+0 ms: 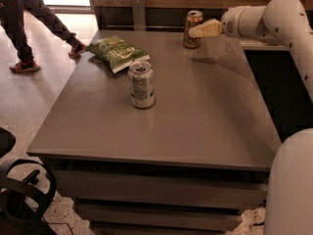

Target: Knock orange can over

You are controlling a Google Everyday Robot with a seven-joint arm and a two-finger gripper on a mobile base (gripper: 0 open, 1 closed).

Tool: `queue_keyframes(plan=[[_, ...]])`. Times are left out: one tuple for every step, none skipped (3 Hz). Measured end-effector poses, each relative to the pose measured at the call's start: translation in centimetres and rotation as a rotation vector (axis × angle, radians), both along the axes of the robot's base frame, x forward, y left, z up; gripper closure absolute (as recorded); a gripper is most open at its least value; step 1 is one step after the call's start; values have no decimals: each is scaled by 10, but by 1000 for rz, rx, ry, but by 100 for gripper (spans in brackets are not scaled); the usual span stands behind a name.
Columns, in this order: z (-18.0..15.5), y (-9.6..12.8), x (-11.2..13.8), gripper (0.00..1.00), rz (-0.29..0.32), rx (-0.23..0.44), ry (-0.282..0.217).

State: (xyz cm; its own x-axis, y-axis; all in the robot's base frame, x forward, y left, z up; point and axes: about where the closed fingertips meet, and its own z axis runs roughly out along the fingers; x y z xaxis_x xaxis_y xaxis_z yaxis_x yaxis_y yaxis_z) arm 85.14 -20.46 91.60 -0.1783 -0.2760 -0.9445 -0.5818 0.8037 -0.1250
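Observation:
The orange can [193,29] stands upright at the far edge of the grey table [195,121], right of centre. It is amber with a silver top rim. My gripper [196,31] comes in from the right on a white arm and its pale tip is in front of the can, at about mid height, touching or nearly touching it. A silver-white can [141,83] with greenish print stands upright near the table's middle, well away from the gripper.
A green chip bag [117,52] lies at the table's far left. A person [24,23] walks on the floor left of the table. A dark counter [279,82] stands to the right. Part of my arm fills the lower right corner.

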Motion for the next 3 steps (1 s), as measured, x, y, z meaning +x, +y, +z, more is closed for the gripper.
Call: queue_keyframes(plan=[[1, 13, 13, 0, 27, 17, -14], [1, 23, 22, 0, 49, 33, -21], [-2, 30, 28, 0, 61, 46, -12]])
